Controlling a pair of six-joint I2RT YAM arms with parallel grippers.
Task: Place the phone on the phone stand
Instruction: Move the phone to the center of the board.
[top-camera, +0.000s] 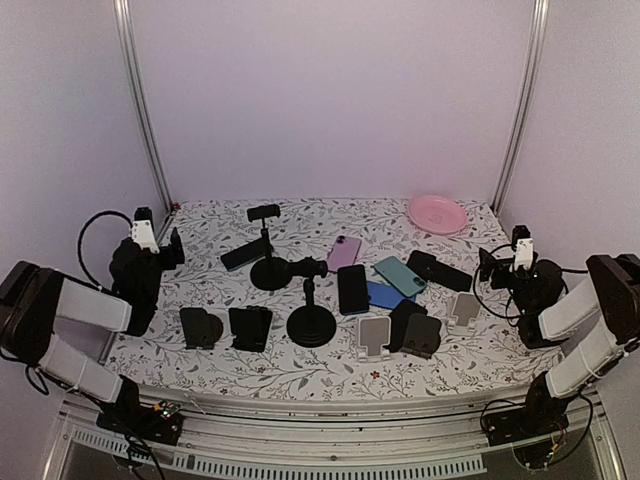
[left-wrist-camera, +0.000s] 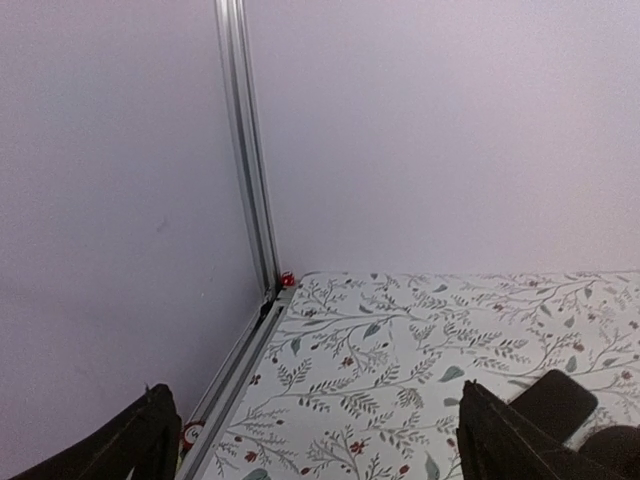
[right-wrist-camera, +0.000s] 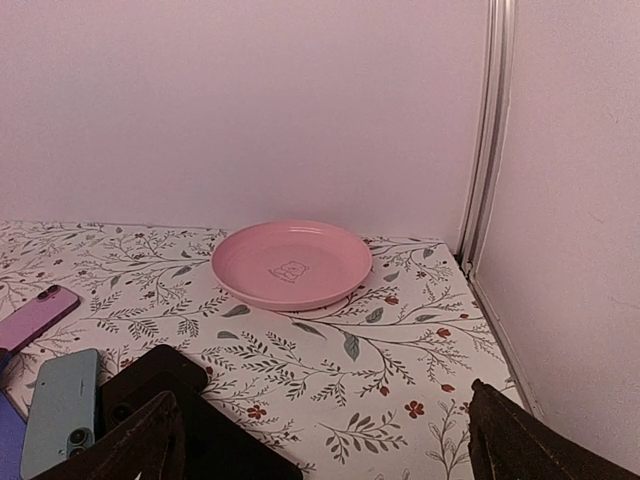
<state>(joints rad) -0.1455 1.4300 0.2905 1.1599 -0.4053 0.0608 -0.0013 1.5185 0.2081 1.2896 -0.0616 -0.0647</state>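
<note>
Several phones lie in the middle of the floral table: a black phone, a purple phone, a teal phone, a blue phone and a black phone. Small folding phone stands line the front: black stands, a white stand and a dark stand. My left gripper hovers open at the far left, holding nothing. At the right, beside the phones, my right gripper is open and holds nothing.
A pink plate sits at the back right. Two round-base stands rise mid-table. Another white stand is front right. Metal frame posts stand at the back corners. Walls close three sides.
</note>
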